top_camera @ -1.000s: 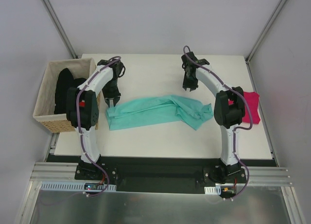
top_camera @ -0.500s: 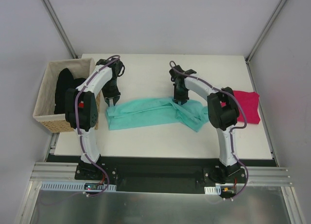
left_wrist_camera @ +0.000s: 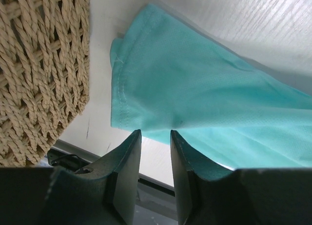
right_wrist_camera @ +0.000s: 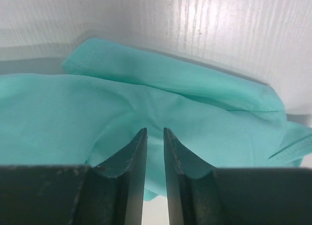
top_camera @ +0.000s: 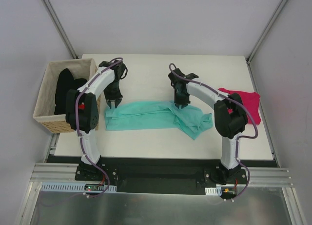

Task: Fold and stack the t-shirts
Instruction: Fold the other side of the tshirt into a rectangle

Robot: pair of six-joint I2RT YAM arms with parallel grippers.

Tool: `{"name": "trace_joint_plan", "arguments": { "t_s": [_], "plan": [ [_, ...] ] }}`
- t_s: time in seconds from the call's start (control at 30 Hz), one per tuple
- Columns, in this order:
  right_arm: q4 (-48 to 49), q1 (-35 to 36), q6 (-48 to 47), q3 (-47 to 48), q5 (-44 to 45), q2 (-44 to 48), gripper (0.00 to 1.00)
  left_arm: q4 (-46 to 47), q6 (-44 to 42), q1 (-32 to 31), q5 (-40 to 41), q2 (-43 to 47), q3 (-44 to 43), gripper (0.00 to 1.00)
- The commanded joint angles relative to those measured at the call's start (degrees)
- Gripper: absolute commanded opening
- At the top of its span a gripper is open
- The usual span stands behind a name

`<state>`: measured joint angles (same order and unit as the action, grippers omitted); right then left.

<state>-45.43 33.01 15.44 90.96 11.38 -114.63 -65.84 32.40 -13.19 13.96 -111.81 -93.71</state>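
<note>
A teal t-shirt (top_camera: 146,115) lies crumpled in a long strip across the middle of the white table (top_camera: 146,73). My left gripper (top_camera: 113,104) stands over the shirt's far left corner. In the left wrist view my left gripper (left_wrist_camera: 154,133) has a clear gap between its jaws, and the shirt's hem (left_wrist_camera: 204,88) lies just past the tips. My right gripper (top_camera: 180,103) is down on the shirt's far edge, right of the middle. In the right wrist view my right gripper (right_wrist_camera: 155,130) has its jaws nearly together, and folds of the shirt (right_wrist_camera: 146,98) gather at the tips.
A folded red t-shirt (top_camera: 246,105) lies at the table's right edge. A wicker basket (top_camera: 46,120) holding black clothes (top_camera: 66,88) stands off the table's left side, close to my left gripper; its weave fills the left of the left wrist view (left_wrist_camera: 44,64).
My right gripper came from the far side of the table down onto the teal shirt. The shirt's right end has shifted toward the near edge. My left gripper has barely moved.
</note>
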Motion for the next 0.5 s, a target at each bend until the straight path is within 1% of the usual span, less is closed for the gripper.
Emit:
{"name": "trace_joint_plan", "arguments": {
  "t_s": [0.0, 0.07, 0.13, 0.17, 0.27, 0.3, 0.37, 0.4, 0.47],
  "plan": [
    [0.08, 0.12, 0.73, -0.35, 3.21, 4.15, 0.23, -1.22, 1.17, -0.7, 0.63, 4.23, 1.51, 0.3],
    [0.08, 0.21, -0.58, 1.31, 3.56, 3.45, 0.24, -1.3, 1.17, -0.87, 0.81, 4.75, 1.86, 0.3],
    [-1.06, 0.12, -2.33, 3.69, 3.74, 1.96, 0.27, -1.3, 1.43, -0.96, 0.98, 5.37, 2.21, 0.3],
    [-1.76, 0.12, -2.87, 6.66, 3.83, 0.04, 0.27, -1.3, 1.7, -0.96, 0.99, 5.9, 2.74, 0.3],
    [-4.31, 0.21, -5.33, 11.6, 4.09, -4.0, 0.3, -1.22, 2.14, -0.96, 1.07, 6.69, 3.62, 0.3],
    [-5.1, 0.21, -6.03, 14.83, 4.7, -4.72, 0.31, -1.3, 2.23, -0.96, 0.99, 6.95, 3.88, 0.3],
    [-5.81, 0.29, -7.35, 17.75, 5.76, -6.65, 0.39, -1.39, 2.57, -0.96, 1.16, 7.65, 4.67, 0.3],
    [-6.51, 0.21, -7.88, 19.94, 6.02, -7.18, 0.41, -1.31, 2.66, -0.96, 1.25, 7.83, 4.94, 0.3],
    [-7.04, 0.29, -7.8, 21.36, 6.03, -7.8, 0.41, -1.31, 2.84, -0.96, 1.51, 8.45, 5.64, 0.31]
  ]
}}
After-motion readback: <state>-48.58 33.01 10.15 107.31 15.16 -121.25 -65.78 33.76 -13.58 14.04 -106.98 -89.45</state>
